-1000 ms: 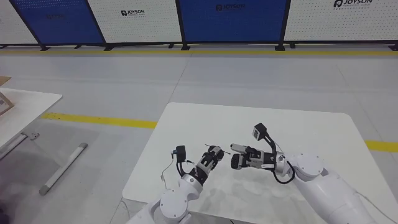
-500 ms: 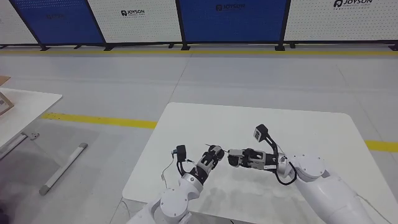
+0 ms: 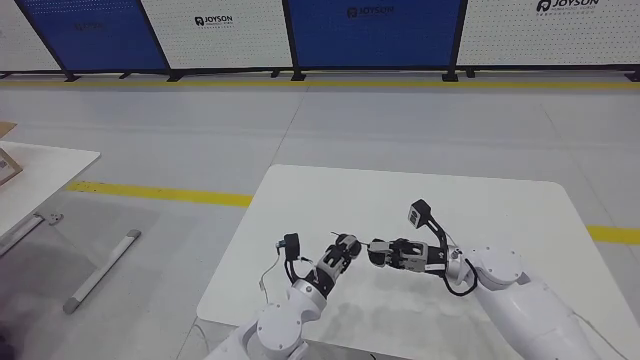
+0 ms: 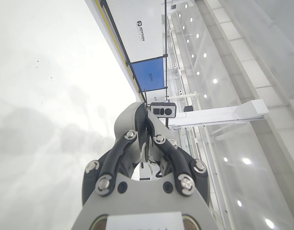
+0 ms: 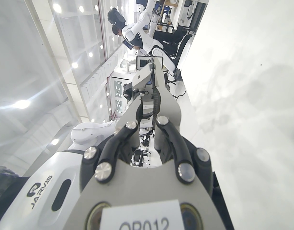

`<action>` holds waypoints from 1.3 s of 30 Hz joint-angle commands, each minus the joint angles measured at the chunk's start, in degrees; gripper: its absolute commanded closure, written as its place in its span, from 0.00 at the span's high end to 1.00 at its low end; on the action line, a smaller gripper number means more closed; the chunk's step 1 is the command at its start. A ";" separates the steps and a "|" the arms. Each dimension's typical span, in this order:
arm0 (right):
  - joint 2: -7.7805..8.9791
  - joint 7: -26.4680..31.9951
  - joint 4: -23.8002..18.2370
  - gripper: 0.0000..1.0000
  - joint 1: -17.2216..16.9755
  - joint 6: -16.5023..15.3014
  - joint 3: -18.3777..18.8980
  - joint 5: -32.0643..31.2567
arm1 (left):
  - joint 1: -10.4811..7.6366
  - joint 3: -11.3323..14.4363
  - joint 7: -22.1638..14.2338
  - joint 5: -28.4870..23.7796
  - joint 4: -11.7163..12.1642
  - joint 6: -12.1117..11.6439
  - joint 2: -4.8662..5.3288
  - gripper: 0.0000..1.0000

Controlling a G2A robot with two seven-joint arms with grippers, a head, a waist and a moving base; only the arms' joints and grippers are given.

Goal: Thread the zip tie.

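Note:
A thin black zip tie [image 4: 144,94] sticks out past the fingertips of my left gripper [image 4: 145,106], which is shut on it. From above, the zip tie's [image 3: 336,233] free end slants up and away from the left gripper [image 3: 347,248] over the white table [image 3: 330,185]. My right gripper [image 3: 376,253] hangs tip to tip with the left one, a small gap between them. In the right wrist view the right gripper [image 5: 152,66] is partly open, and a thin strip of the zip tie [image 5: 152,60] pokes out beyond its tips.
Both grippers hover over the near middle of the table, close to its front edge [image 3: 215,312]. Blue and white pegboard panels [image 3: 370,10] stand far behind across the floor. A second table [image 3: 40,165] stands at the left.
The right gripper has closed most of the way. The left arm has stayed put.

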 commanded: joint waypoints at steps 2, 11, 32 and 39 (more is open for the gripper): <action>-0.16 0.28 0.16 0.15 -0.02 0.21 0.31 -0.26 | 0.21 -0.09 -0.32 0.36 -0.12 -0.09 -0.06 0.00; -0.64 1.25 0.69 0.00 -0.17 0.33 1.27 -1.01 | 0.88 -0.73 -2.06 0.37 -0.53 0.13 -0.19 0.00; -1.25 1.77 1.37 0.00 -0.76 0.09 3.02 -1.61 | 0.92 -1.10 -1.66 0.14 -0.54 0.97 -0.52 1.00; -1.26 1.61 -0.16 0.00 -1.70 0.43 3.06 -1.49 | 0.90 -1.02 -1.89 -0.16 -0.48 0.80 -0.55 1.00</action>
